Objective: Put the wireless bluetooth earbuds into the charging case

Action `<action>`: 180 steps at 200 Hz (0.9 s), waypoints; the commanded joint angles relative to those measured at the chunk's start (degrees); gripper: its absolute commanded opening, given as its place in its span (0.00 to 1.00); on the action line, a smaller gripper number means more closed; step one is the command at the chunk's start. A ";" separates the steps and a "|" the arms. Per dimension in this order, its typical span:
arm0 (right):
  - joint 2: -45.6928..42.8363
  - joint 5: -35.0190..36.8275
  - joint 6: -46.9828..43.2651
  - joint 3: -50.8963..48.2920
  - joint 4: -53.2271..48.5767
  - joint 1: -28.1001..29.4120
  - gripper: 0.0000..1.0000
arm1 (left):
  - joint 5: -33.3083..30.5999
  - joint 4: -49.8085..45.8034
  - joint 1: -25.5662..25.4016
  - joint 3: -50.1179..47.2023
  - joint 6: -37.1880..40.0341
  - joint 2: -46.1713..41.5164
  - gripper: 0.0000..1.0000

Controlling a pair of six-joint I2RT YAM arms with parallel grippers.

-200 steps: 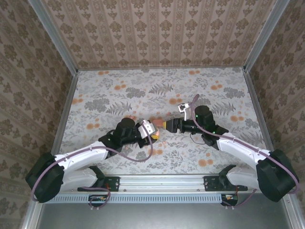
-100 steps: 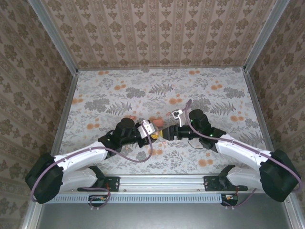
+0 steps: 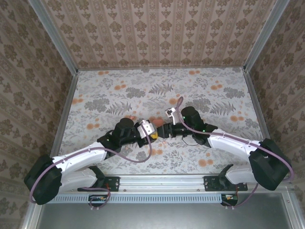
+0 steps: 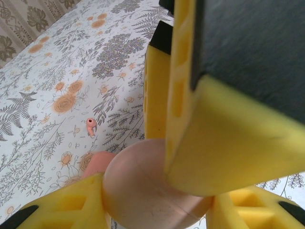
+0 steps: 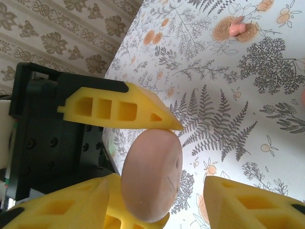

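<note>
Right claw [image 3: 161, 132] reached case [image 5: 152, 174]; earbud [image 4: 90, 125] lies outside.

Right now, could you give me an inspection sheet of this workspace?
Surface: floral-print tabletop, flat.
Job's things: charging case held off the surface, looks closed; one earbud lying loose on the tabletop.
Clutter: a salmon-pink block-like thing on the tabletop.
Grippers: left claw shut on the charging case; right claw open, fingers close beside the case.
Cables: a mauve cable loops along each arm.
Surroundings: patterned walls on three sides; metal rail at the near edge.
</note>
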 commanded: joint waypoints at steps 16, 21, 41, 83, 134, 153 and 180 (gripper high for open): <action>1.76 -2.39 -1.34 2.32 1.59 0.48 0.47 | 0.27 0.03 -0.46 0.33 1.20 -1.21 0.37; 1.79 -2.55 -1.47 2.37 1.64 0.55 0.46 | 0.18 0.02 -0.47 0.33 1.14 -1.26 0.37; 1.76 -2.84 -1.80 2.32 1.58 0.74 0.40 | 0.26 -0.23 -0.49 0.59 1.16 -1.26 0.37; 0.64 -2.69 -3.34 2.32 -0.34 0.91 0.25 | 0.96 -0.99 -0.49 1.53 1.15 -0.35 0.39; -4.60 3.66 -12.88 2.07 -10.02 0.05 0.20 | 5.42 -4.17 -0.32 4.93 -0.06 2.75 0.61; -7.76 3.20 -18.70 1.46 -13.75 -2.86 0.19 | 7.46 -4.38 0.26 5.52 -0.70 4.36 0.72; -11.98 -2.70 -31.65 1.88 -21.22 -7.32 0.18 | 12.52 -1.76 2.34 4.58 -1.31 5.11 0.72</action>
